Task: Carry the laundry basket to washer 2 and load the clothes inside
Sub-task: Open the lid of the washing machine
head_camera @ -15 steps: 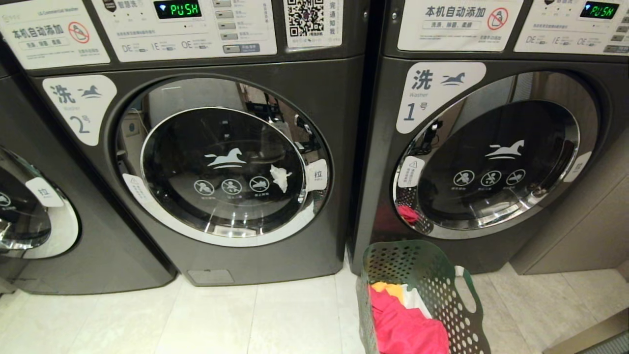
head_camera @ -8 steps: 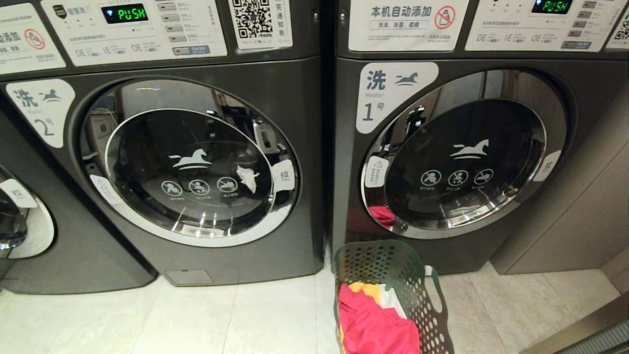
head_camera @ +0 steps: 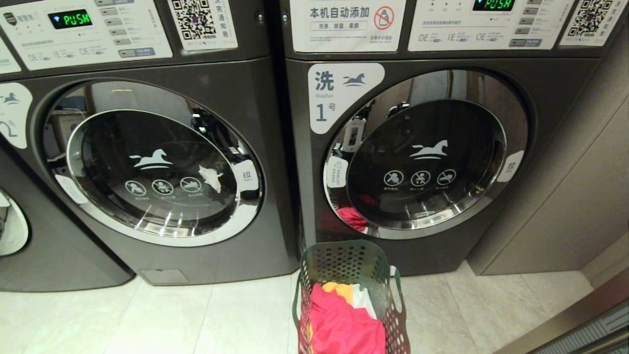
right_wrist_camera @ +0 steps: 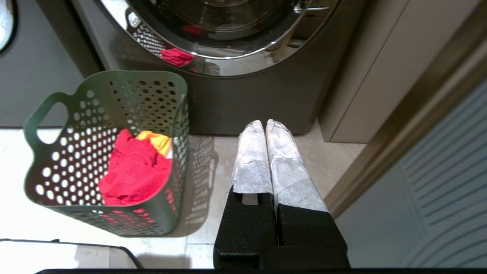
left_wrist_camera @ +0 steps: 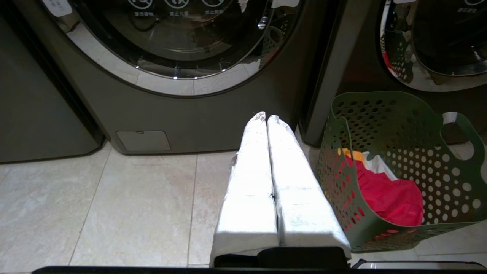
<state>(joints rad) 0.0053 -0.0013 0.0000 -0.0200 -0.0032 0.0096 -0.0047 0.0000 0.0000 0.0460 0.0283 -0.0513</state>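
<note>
The whole head view has slid sideways over the last second — both washers and the basket sit further left in the picture, which reads as the robot turning or driving, not the things moving. Washer 2 point(head_camera: 147, 167) is now partly cut off, only a sliver of its numeral label showing, while the washer labelled 1 point(head_camera: 417, 162) fills the middle. The laundry basket point(head_camera: 344, 260) stands on the pale tiled floor point(head_camera: 172, 319) just in front of washer 1's lower left corner, not at washer 2, so the carry is not begun. It is green perforated plastic with oval handle cut-outs; the clothes point(head_camera: 344, 324) lie crumpled inside, soft pink-red over orange-yellow and white. The doors are glossy dark glass in chrome rings. The left gripper point(left_wrist_camera: 266, 118) and the right gripper point(right_wrist_camera: 265, 123) flank the basket, jaws pressed together, holding nothing
</note>
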